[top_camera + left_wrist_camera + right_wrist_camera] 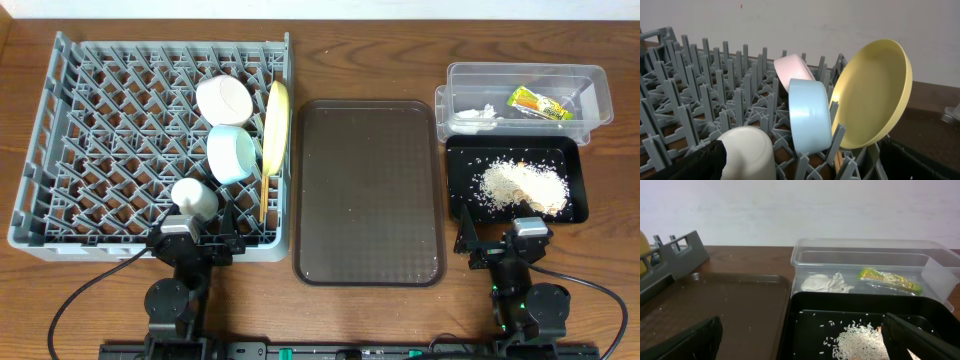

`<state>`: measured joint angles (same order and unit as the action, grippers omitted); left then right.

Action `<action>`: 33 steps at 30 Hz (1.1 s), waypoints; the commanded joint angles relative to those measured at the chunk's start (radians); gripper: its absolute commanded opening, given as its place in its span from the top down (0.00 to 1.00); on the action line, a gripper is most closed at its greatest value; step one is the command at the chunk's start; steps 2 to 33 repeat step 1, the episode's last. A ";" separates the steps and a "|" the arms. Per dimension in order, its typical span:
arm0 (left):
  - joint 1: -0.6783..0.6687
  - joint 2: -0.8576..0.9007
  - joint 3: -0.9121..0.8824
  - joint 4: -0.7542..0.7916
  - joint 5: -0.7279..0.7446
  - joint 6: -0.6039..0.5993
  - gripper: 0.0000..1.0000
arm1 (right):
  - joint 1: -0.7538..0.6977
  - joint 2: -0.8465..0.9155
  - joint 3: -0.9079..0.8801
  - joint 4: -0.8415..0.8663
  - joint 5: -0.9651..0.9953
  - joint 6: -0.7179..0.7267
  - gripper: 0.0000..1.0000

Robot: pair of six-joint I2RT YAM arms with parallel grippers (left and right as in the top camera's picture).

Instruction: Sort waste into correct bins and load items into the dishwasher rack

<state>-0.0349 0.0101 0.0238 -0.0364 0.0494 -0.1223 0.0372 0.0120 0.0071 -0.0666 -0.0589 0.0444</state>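
The grey dishwasher rack (100, 130) holds a pale pink bowl (225, 97), a light blue bowl (231, 152), an upright yellow plate (275, 125), a white cup (193, 197) and the chopsticks (264, 195). The clear tub (590, 100) holds the tissue (478, 113) and the yellow-green wrapper (540, 104). The black tray (460, 160) holds the rice scraps (520, 185). My left gripper (195, 243) is open and empty at the rack's near edge, just before the cup (747, 152). My right gripper (505, 245) is open and empty at the black tray's near edge (865, 300).
The dark brown serving tray (368, 190) lies between the rack and the bins, with a few stray grains on it. Both arm bases stand at the table's front edge. In the left wrist view the blue bowl (810, 115) and the plate (872, 92) stand on edge close ahead.
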 commanded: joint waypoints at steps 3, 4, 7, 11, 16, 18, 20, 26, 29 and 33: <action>-0.004 -0.006 -0.020 -0.030 -0.012 0.020 0.01 | 0.010 -0.005 -0.002 -0.004 0.006 0.000 0.01; -0.004 -0.006 -0.020 -0.030 -0.012 0.020 0.01 | 0.010 -0.005 -0.002 -0.004 0.006 0.000 0.01; -0.004 -0.006 -0.020 -0.030 -0.012 0.020 0.01 | 0.010 -0.005 -0.002 -0.004 0.006 0.000 0.01; -0.004 -0.006 -0.020 -0.030 -0.012 0.020 0.01 | 0.010 -0.005 -0.002 -0.004 0.006 0.000 0.01; -0.004 -0.006 -0.020 -0.030 -0.012 0.020 0.01 | 0.010 -0.005 -0.002 -0.004 0.006 0.000 0.01; -0.004 -0.006 -0.020 -0.030 -0.012 0.020 0.01 | 0.010 -0.005 -0.002 -0.004 0.006 0.000 0.01; -0.004 -0.006 -0.020 -0.030 -0.012 0.020 0.01 | 0.010 -0.005 -0.002 -0.004 0.006 0.000 0.01; -0.004 -0.006 -0.020 -0.030 -0.012 0.020 0.01 | 0.010 -0.005 -0.002 -0.004 0.006 0.000 0.01; -0.004 -0.006 -0.020 -0.030 -0.012 0.020 0.01 | 0.010 -0.005 -0.002 -0.004 0.006 0.000 0.01; -0.004 -0.006 -0.020 -0.030 -0.012 0.020 0.01 | 0.010 -0.005 -0.002 -0.004 0.006 0.000 0.01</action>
